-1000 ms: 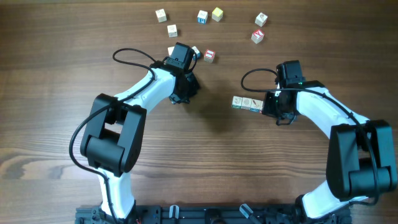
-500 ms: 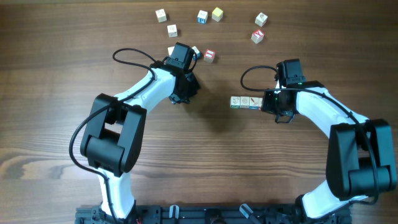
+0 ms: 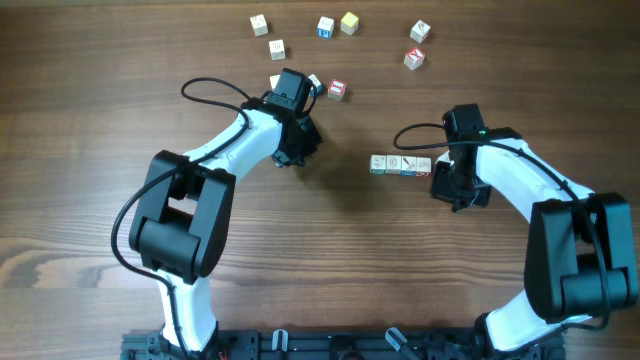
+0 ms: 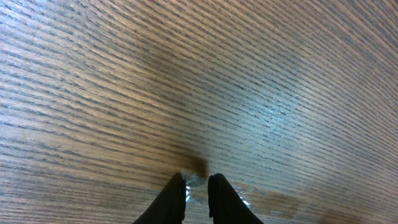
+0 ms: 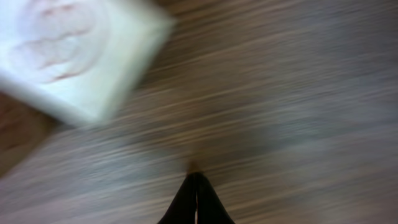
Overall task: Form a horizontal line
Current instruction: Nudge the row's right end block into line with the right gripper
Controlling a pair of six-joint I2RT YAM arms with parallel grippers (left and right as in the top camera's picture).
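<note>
Since the right jaws (image 5: 196, 190) are pressed together and empty, they look placed as a pusher just beside the row of tiny pale wooden printed cubes (image 3: 401, 164) on the brown wooden bench (image 3: 330, 260). Their wrist view catches only one blurred pale cube (image 5: 68, 56), while overhead shows the whole row. The left jaws (image 4: 197, 193), slightly apart, wait well away from the row.

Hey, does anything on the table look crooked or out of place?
One cube by the right jaws sits askew to the row. The row looks straight, its cubes touching. The loose cubes lie scattered beyond it, none visibly damaged.
</note>
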